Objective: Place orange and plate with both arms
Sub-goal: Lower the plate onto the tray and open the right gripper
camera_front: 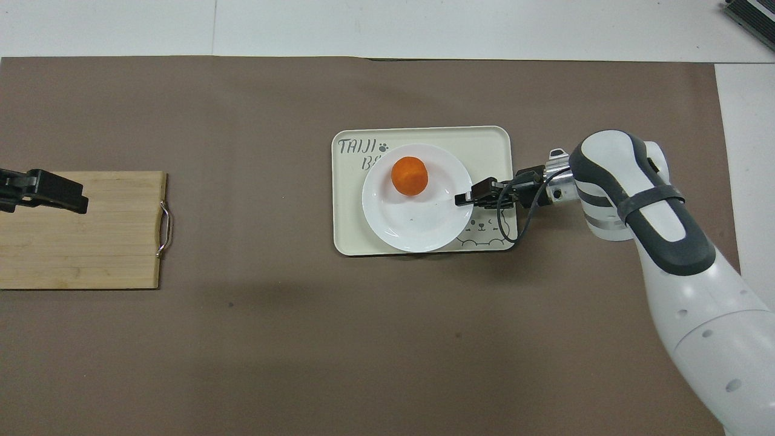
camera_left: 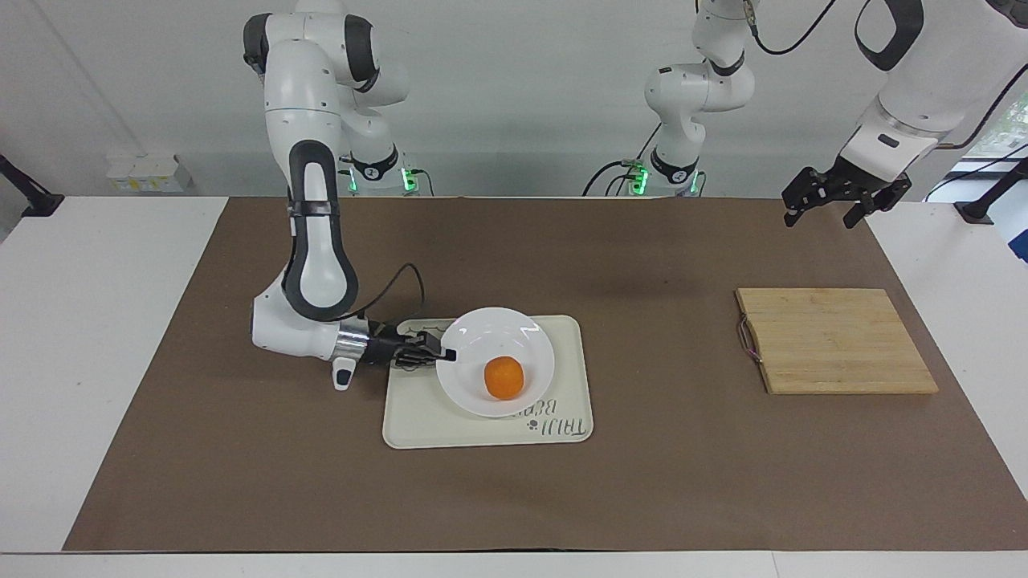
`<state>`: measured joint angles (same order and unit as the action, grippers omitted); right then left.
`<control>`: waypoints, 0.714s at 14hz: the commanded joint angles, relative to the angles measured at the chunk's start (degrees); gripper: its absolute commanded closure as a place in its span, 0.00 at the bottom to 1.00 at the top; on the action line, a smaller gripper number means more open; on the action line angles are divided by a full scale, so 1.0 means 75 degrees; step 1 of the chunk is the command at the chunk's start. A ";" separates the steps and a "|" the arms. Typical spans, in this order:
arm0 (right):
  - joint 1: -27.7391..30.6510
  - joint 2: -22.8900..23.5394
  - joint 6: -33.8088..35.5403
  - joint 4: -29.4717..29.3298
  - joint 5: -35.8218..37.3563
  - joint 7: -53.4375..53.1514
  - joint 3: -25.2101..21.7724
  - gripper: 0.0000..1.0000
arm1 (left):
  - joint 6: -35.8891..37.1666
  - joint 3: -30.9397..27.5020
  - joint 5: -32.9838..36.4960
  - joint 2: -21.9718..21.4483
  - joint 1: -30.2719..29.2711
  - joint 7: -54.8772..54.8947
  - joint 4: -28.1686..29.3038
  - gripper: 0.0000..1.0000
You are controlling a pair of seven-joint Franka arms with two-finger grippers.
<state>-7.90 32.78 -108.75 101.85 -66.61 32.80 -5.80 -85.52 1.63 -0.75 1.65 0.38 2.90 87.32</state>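
We take the cream rectangular tray with the bear drawing [camera_left: 418, 425] as our landmark, near the middle of the brown mat [camera_left: 642, 482]. On it sits the round glossy white plate [camera_left: 514, 333], covering less than half of the tray; it hides the edge of the bear's face and part of the lettering at the tray's corner farther from the robots. The small round bright-orange fruit [camera_left: 504, 377] lies in the plate, on the part farther from the robots.

The right gripper [camera_left: 446, 354] lies low and level at the plate's rim, on the side of the tray toward the right arm's end of the table. Its fingertips sit at the rim, but we cannot tell whether they are pinching it or have let go, since the black tips merge with each other and the rim's edge. A black cable loops beside the wrist.

The left arm waits well away from the tray. Its left gripper [camera_left: 827, 210] hangs in the air over the pale wooden cutting board with a metal handle [camera_left: 835, 341], fingers spread wide and holding nothing. In the overhead view only its tip shows, cut off at the edge.
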 commanded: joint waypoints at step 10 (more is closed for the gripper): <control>0.0081 -0.1018 -0.1201 -0.0091 0.2655 -0.0963 -0.0163 0.00 | -0.0011 0.0029 0.0006 -0.0044 -0.0051 0.0036 0.0006 0.00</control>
<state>-7.78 26.55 -115.82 100.40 -50.88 26.60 -6.69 -85.52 1.63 -0.75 1.65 0.38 2.90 87.32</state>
